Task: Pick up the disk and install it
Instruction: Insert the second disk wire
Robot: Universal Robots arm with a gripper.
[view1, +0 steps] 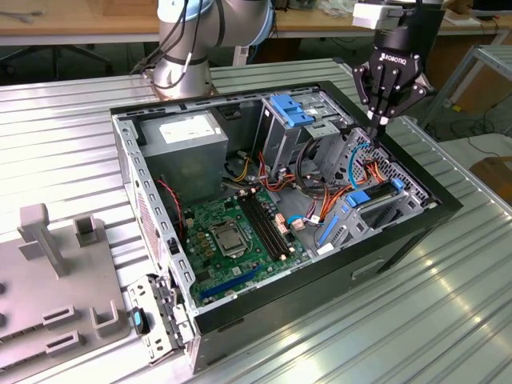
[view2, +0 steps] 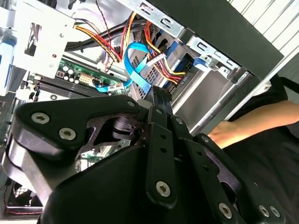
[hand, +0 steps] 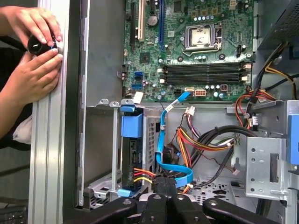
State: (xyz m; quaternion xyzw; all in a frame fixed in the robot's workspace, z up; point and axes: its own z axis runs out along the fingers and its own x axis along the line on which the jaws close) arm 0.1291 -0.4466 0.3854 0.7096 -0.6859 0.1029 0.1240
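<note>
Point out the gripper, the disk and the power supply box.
gripper [view1: 379, 122], exterior view, at its fingertips above the drive bay.
disk [hand: 131, 154], first wrist view, on its dark edge below the blue rail.
power supply box [view1: 186, 132], exterior view, on its labelled top face.

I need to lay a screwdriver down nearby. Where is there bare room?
Bare: the ribbed table between the computer case and the grey fixture, and along the case's near side. Crowded: inside the case, where cables crowd by the gripper.
</note>
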